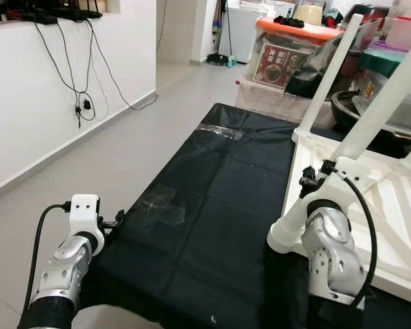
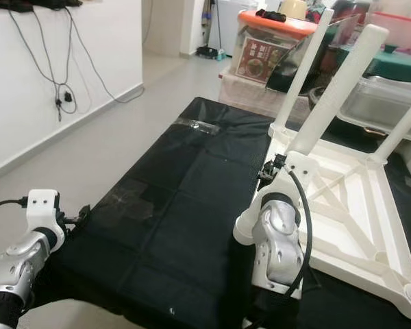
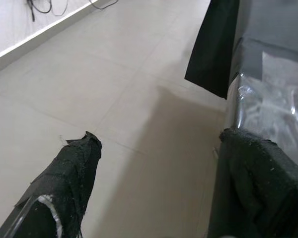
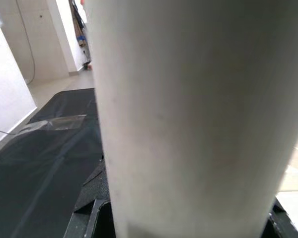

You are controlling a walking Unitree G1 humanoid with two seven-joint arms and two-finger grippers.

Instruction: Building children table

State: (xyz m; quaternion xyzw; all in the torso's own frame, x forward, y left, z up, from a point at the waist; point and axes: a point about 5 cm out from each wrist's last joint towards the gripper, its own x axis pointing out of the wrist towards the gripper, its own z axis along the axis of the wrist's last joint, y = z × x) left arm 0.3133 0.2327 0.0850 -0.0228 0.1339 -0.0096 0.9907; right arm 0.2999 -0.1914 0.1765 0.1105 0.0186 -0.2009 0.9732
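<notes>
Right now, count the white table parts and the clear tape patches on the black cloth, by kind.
Legs standing up: 3
Tabletop, upside down: 1
Tape patches: 2
Total: 6

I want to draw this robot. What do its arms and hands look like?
Both arms are shiny silver metal with rounded joints and a white block at the wrist. A black cable loops along each one. The left hand has two long black fingers wrapped in rough, fuzzy black padding. The right hand looks small and black past its white wrist.
</notes>
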